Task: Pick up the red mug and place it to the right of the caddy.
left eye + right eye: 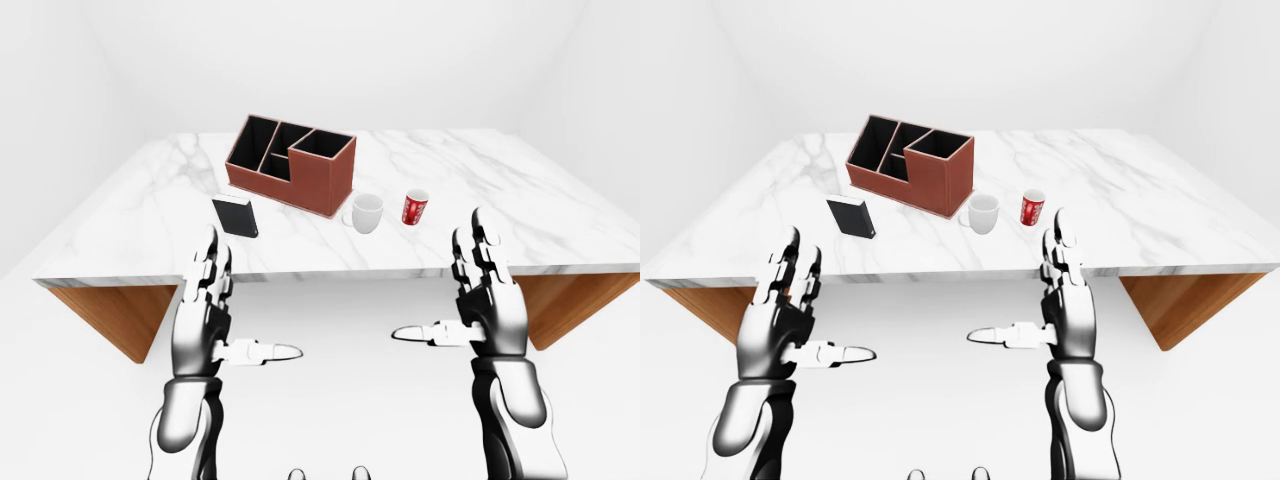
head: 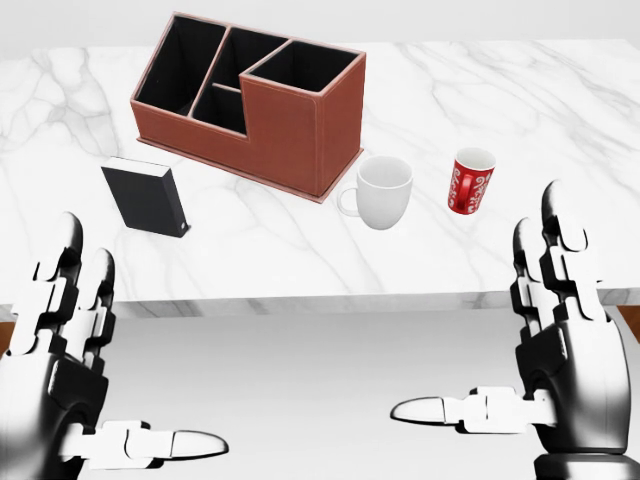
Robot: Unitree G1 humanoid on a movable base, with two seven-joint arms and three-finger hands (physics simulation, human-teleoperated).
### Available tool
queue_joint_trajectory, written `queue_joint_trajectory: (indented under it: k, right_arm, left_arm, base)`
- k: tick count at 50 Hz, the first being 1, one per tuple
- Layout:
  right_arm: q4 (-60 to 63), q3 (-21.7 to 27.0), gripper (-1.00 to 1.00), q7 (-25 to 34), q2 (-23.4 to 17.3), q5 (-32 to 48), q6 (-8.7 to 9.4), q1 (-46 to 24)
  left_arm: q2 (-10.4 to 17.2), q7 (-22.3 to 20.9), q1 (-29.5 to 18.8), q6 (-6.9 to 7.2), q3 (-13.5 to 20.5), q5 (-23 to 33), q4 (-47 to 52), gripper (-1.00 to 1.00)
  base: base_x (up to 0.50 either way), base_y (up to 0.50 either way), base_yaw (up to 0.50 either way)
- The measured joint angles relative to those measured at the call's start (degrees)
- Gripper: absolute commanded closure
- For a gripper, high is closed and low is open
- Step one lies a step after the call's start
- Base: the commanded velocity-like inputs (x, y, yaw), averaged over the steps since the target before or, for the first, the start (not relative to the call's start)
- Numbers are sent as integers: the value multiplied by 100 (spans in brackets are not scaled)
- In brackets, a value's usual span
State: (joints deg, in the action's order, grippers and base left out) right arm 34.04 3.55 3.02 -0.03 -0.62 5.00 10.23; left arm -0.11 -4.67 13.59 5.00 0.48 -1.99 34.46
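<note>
Head view, right hand (image 2: 560, 340): fingers extended upward, thumb out sideways, fully spread and holding nothing; it hangs below the table's near edge, probably staged for a reach.
Head view, red mug (image 2: 471, 181): upright on the marble table (image 2: 560, 130), above the right hand and slightly to its left, well apart from the fingertips; mouth up, so a side grasp looks workable.
Head view, white mug (image 2: 380, 192): left of the red mug, just beside the caddy (image 2: 255, 103); it occupies the spot immediately right of the caddy, so the red mug already stands on that side but beyond it.
Head view, black box (image 2: 146, 196): above the left hand (image 2: 60, 350), leaning a little.
Head view, left hand: spread wide, empty, thumb pointing inward, mirroring the right; likely idle for this task.
Left-eye view, hands: both held level with the table edge, palms turned inward, neither touching anything.
Right-eye view, caddy: four open compartments, all apparently empty; far above and left of the right hand.
</note>
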Motion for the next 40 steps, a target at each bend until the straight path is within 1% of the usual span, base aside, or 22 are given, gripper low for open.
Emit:
queue_joint_trajectory:
  k: [16, 19, 40]
  right_arm:
    - [279, -1, -100, 91, 20, 113, 0, 125]
    - [299, -11, -100, 119, 19, 131, 0, 154]
    - [352, 4, -100, 266, 24, 160, 0, 220]
  left_arm:
    - [-5, 12, 192, 0, -45, -17, 350, -100]
    - [-3, 8, 216, 0, -46, -18, 395, -100]
    - [-12, -18, 353, 0, -47, -19, 662, -100]
  base:
    - [0, 0, 0]
    - [23, 0, 0]
    - [47, 0, 0]
